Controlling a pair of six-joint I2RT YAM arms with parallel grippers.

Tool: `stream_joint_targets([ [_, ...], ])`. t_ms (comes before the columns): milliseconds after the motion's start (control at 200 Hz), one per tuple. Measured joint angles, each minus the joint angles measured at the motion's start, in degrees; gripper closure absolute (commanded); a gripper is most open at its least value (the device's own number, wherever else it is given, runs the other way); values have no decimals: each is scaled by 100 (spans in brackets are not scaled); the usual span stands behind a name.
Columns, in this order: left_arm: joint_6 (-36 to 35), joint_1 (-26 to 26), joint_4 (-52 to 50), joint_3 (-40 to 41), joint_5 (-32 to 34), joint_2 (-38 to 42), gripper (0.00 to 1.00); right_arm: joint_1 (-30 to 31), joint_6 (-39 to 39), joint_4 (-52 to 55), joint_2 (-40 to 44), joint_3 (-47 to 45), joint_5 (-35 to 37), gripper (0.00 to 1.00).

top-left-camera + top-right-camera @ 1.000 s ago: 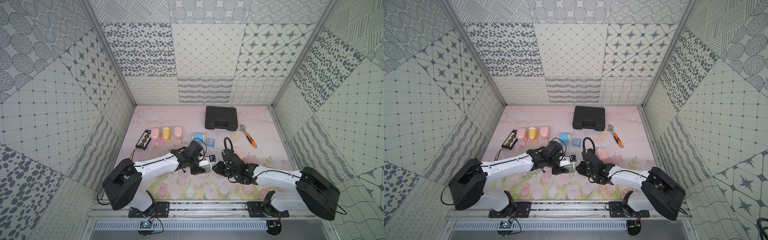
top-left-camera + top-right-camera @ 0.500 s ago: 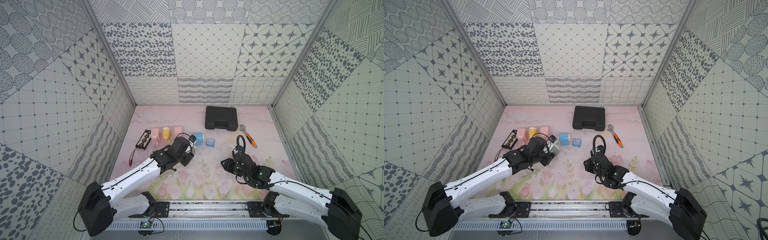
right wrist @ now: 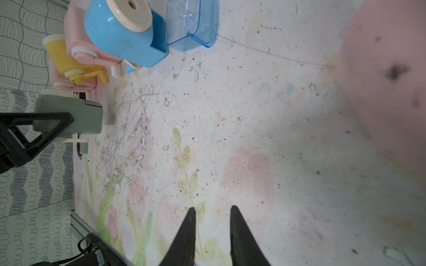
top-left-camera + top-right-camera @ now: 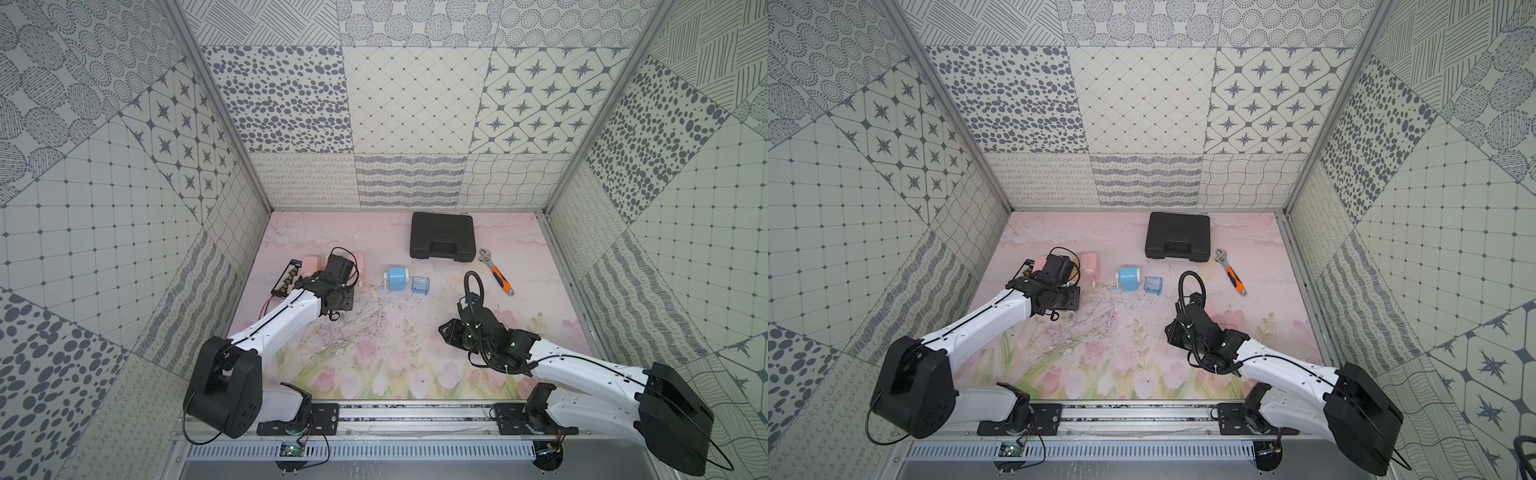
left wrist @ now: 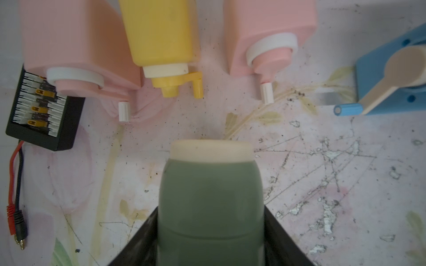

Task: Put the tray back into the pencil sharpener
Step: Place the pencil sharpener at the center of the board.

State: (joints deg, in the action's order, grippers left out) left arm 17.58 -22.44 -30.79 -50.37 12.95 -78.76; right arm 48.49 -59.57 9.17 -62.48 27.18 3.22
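Left end effector [image 5: 211,207]: clamped on a green sharpener [image 3: 90,119], low over the tabletop [image 3: 253,138], with a yellow sharpener [image 5: 161,34] just ahead. Right end effector [image 3: 213,208]: jaws narrowly parted, holding nothing. The blue tray [image 3: 192,23] lies loose well ahead of it, just beside the blue sharpener [image 3: 119,34]. Judgement: that tray is not yet inserted. Whether the green sharpener has its own tray seated cannot be told. No legible writing.
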Motion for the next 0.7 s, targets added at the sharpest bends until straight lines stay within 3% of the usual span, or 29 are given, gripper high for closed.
stream_joint_targets([
  [195, 354, 66, 44, -90, 24, -463, 98, 0, 0, 9, 195, 2, 17, 72],
  [275, 468, 74, 87, -116, 26, -551, 87, 0, 0, 15, 238, 2, 31, 72],
  [485, 643, 76, 59, -181, 26, -654, 45, 0, 2, 59, 247, 2, 31, 72],
  [700, 721, 79, 133, -136, 46, -623, 22, 0, 22, 166, 413, 2, 52, 72],
])
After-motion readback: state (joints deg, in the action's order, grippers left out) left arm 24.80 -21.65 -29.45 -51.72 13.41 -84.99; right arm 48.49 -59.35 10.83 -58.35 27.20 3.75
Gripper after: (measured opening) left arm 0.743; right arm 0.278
